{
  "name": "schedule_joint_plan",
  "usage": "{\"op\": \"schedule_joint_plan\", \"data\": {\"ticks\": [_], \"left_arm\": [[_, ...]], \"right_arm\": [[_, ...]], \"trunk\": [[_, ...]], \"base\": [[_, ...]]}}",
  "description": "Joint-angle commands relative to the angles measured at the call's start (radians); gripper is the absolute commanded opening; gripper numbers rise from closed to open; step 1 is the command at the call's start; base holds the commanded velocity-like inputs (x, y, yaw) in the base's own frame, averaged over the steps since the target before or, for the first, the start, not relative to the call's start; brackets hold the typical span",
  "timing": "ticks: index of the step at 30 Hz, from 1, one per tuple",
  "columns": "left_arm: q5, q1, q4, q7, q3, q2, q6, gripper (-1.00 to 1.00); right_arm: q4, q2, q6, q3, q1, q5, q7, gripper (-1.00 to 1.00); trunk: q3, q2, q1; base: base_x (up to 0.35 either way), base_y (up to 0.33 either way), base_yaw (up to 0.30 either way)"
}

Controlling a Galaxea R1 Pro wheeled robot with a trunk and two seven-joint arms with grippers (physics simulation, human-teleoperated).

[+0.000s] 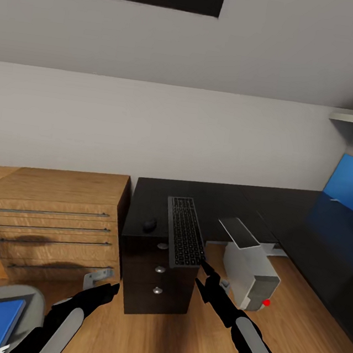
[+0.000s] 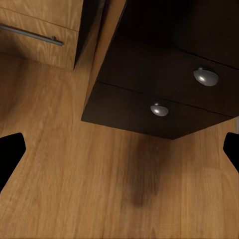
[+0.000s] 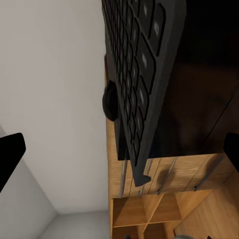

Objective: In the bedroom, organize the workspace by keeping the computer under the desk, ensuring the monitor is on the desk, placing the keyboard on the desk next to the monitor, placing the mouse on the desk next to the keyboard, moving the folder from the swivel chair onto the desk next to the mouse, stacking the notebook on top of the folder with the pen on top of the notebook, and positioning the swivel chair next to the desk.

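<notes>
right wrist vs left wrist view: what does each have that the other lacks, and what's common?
Right wrist: the keyboard up close along its length, the mouse beside it on the desk, and the grey wall.
Left wrist: the dark drawer unit with two round knobs.
Shared: the oak unit, and black tool fingertips spread wide at the frame edges.

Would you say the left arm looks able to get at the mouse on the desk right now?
Probably yes: the open left gripper hangs low by the drawers, and the mouse lies uncovered near the desk edge, left of the keyboard.
</notes>
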Motion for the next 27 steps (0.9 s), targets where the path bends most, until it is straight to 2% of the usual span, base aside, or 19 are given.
{"op": "schedule_joint_plan", "data": {"ticks": [1,11,17,22,24,27], "left_arm": [[0.01,-0.001,-0.001,0.01,-0.003,0.001,0.0,1.0],[0.014,-0.001,-0.001,0.01,-0.002,0.001,0.0,1.0],[0.035,-0.001,-0.001,0.01,-0.001,0.001,0.0,1.0],[0.08,-0.001,-0.003,0.01,-0.001,0.002,0.007,1.0],[0.103,-0.001,-0.009,0.01,-0.001,0.004,0.043,1.0],[0.113,-0.001,-0.026,0.01,-0.001,0.008,0.092,1.0]], "right_arm": [[0.0,-0.001,0.002,0.003,-0.001,-0.009,0.001,1.0],[0.008,-0.002,-0.013,-0.002,-0.001,-0.01,-0.003,1.0],[0.045,-0.001,-0.075,-0.001,-0.001,-0.01,-0.006,1.0],[0.052,-0.001,-0.087,0.0,-0.001,-0.01,-0.006,1.0],[0.052,-0.001,-0.089,0.0,-0.001,-0.011,-0.005,1.0],[0.052,-0.001,-0.089,0.0,-0.001,-0.01,-0.005,1.0]], "trunk": [[-0.001,-0.001,0.0],[-0.001,-0.001,0.0],[-0.001,-0.001,0.0],[-0.001,-0.001,0.0],[-0.001,-0.001,0.0],[-0.001,-0.001,0.0]], "base": [[0.02,0.013,0.0],[0.003,0.002,0.0],[0.0,0.0,0.0],[0.0,0.0,0.0],[0.0,0.0,0.0],[0.0,0.0,0.0]]}}
